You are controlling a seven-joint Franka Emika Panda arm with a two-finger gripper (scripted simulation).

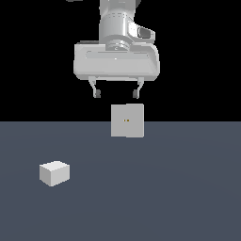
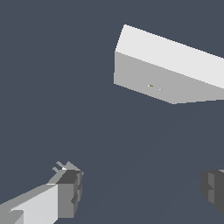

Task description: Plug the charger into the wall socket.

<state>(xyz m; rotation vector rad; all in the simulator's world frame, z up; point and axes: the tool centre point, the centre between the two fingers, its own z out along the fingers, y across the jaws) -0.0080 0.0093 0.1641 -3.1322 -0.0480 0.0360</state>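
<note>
The charger (image 1: 54, 172), a small plain white block, rests on the floor at the exterior view's left, well apart from everything else. The wall socket (image 1: 127, 121) stands upright near the middle, a pale grey square slab with two tiny yellowish dots on its face; the wrist view also shows the wall socket (image 2: 168, 65). My gripper (image 1: 116, 94) hangs in the air above the socket, open, with nothing between its fingers. In the wrist view both fingertips (image 2: 70, 193) show wide apart over the floor. The charger is partly in the wrist view.
A flat dark blue-grey floor (image 1: 164, 188) spreads under everything. Behind it the background is black. No other objects are in view.
</note>
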